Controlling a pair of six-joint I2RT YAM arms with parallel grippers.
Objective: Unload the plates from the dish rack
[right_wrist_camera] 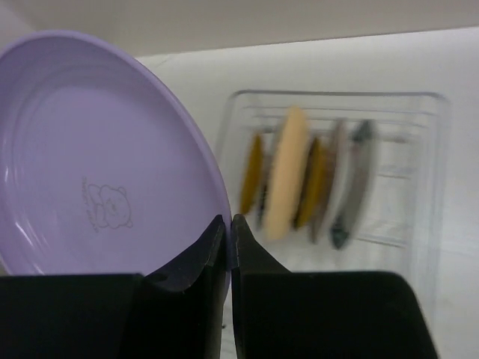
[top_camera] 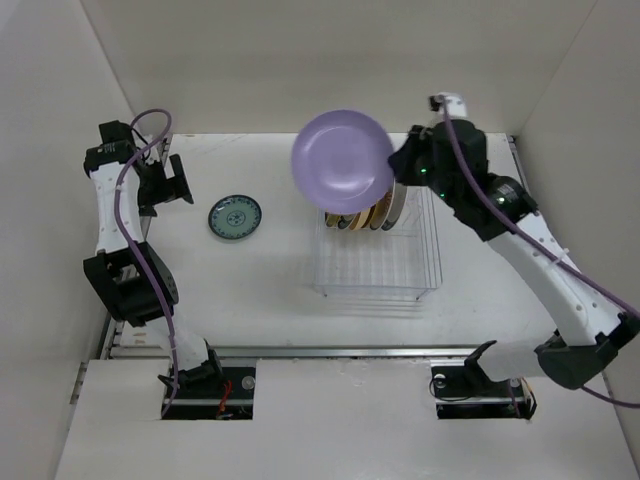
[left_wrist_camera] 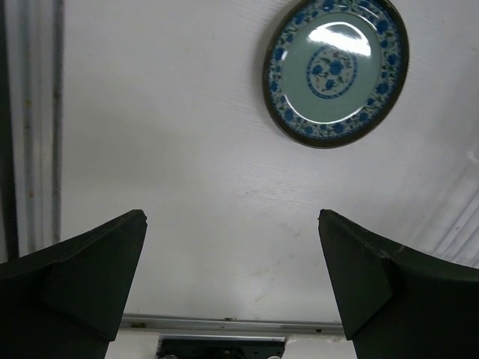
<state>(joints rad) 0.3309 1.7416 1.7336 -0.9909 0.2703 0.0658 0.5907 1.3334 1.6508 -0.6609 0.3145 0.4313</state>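
Note:
My right gripper is shut on the rim of the large lavender plate and holds it in the air above the far end of the wire dish rack. In the right wrist view the lavender plate fills the left side, pinched between my fingers. Several plates stand upright in the rack below, among them a pale yellow one. The small teal patterned plate lies flat on the table left of the rack. My left gripper is open and empty, left of the teal plate.
White walls close in the table on the left, far and right sides. A metal rail runs along the table's near edge. Purple cables trail along both arms.

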